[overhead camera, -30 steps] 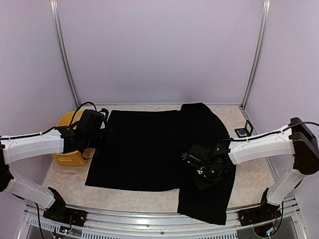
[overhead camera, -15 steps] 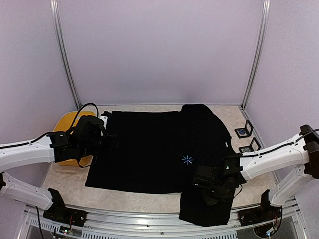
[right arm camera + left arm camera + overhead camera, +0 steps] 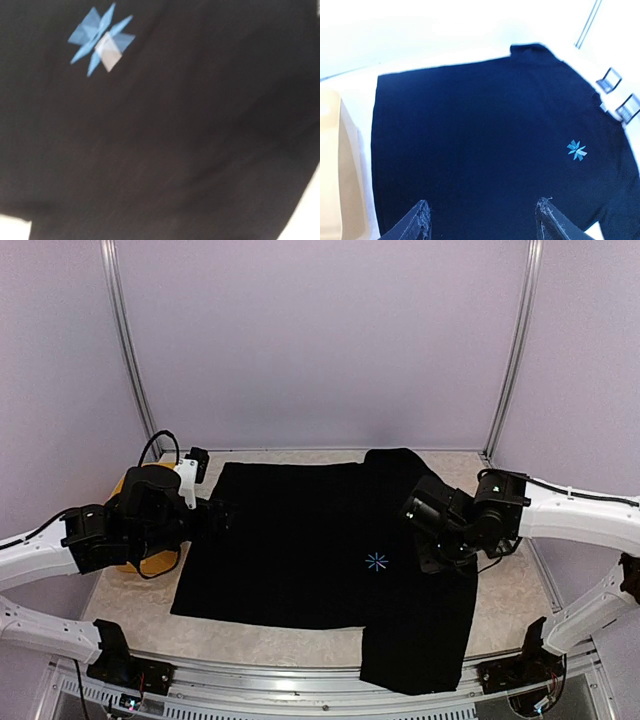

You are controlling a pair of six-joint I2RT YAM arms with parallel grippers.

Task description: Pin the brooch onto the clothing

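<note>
The black T-shirt point(image 3: 290, 550) lies spread flat across the middle of the table point(image 3: 130, 590). Its right part runs as a long flap down to the near edge. On the chest, right of center, sits a small light-blue starburst point(image 3: 377, 561). In the right wrist view the starburst point(image 3: 101, 41) has a pale square patch at its middle, and it lies flat against the fabric.

Your left gripper point(image 3: 482, 224) is over the shirt's left edge, fingers well apart with nothing between them, only dark cloth below. Just left of it is a yellow tub point(image 3: 130, 488), partly hidden under your left arm.

Your right gripper point(image 3: 428, 525) hangs over the right side of the shirt, near the starburst and a bit right and far of it. I can't tell whether its fingers are apart or together: from above it's a black lump, and its own camera shows only blurry fabric. Two little black stands point(image 3: 619, 94) sit on the table past the shirt's right edge.
</note>
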